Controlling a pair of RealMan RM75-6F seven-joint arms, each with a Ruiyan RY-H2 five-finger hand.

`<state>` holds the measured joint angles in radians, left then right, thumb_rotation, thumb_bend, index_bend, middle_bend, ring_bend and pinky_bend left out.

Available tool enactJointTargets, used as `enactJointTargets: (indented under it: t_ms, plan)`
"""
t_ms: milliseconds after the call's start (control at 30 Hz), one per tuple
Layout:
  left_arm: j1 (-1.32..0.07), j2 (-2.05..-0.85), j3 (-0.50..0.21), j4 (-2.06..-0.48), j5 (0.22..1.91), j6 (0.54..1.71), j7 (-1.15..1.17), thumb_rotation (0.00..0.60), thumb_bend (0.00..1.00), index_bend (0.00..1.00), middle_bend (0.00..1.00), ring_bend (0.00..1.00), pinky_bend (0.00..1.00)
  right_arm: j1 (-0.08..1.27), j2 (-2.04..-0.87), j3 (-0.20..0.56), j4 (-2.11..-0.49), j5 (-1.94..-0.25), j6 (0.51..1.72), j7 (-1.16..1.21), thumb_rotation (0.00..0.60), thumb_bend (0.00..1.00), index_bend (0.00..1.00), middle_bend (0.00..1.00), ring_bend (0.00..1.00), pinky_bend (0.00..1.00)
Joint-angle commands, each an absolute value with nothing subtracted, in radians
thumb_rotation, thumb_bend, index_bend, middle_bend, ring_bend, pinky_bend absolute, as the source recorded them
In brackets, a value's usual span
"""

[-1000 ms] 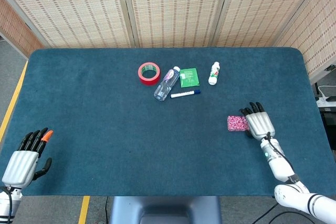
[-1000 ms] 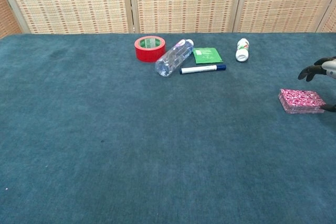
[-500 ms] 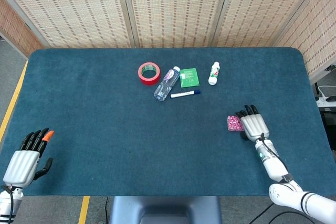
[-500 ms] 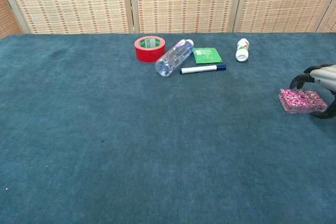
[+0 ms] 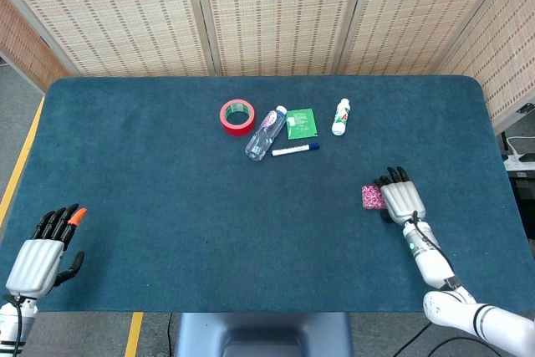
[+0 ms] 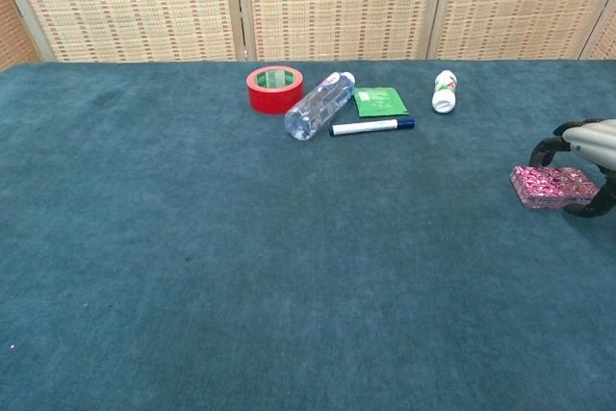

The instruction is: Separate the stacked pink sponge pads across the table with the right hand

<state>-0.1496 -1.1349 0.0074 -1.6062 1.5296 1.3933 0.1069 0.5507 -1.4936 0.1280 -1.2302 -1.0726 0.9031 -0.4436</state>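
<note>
The stack of pink sponge pads [image 5: 370,196] [image 6: 553,186] lies flat on the blue tabletop near the right edge. My right hand [image 5: 402,201] [image 6: 589,144] hovers low over the stack's right part. Its fingers arch down behind the far edge and the thumb curls by the near right corner. I cannot see a firm pinch on the pads. My left hand [image 5: 40,254] hovers over the table's front left corner with its fingers apart and nothing in it. The chest view does not show it.
At the back centre of the table [image 5: 150,173] lie a red tape roll [image 5: 237,116], a clear plastic bottle [image 5: 265,132], a green packet [image 5: 301,123], a marker pen [image 5: 294,150] and a small white bottle [image 5: 340,116]. Woven screens stand behind.
My right hand has slid left and lowered over the sponge stack, and its fingers have curled down around it. The stack and my left hand have stayed put.
</note>
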Motion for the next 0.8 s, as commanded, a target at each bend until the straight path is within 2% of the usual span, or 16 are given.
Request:
enactJointTargets:
  t_ms: [33, 433, 800]
  plan:
    - [-0.15, -1.135, 0.008, -1.607, 1.529, 1.392, 0.108, 0.6, 0.46, 0.0, 0.0, 0.0, 0.1, 0.553, -1.496, 0.129, -1.231, -1.072, 0.907, -0.442, 0.6, 0.24, 0.28, 0.24, 0.0, 0.0]
    - [-0.154, -1.137, 0.009, -1.609, 1.521, 1.379, 0.118, 0.6, 0.46, 0.0, 0.0, 0.0, 0.1, 0.563, -1.51, 0.13, -1.218, -1.045, 0.904, -0.454, 0.6, 0.24, 0.29, 0.24, 0.0, 0.0]
    - [-0.152, -1.137, 0.012, -1.613, 1.529, 1.387, 0.122, 0.6, 0.46, 0.0, 0.0, 0.0, 0.1, 0.567, -1.523, 0.129, -1.209, -1.041, 0.917, -0.453, 0.6, 0.24, 0.34, 0.28, 0.04, 0.0]
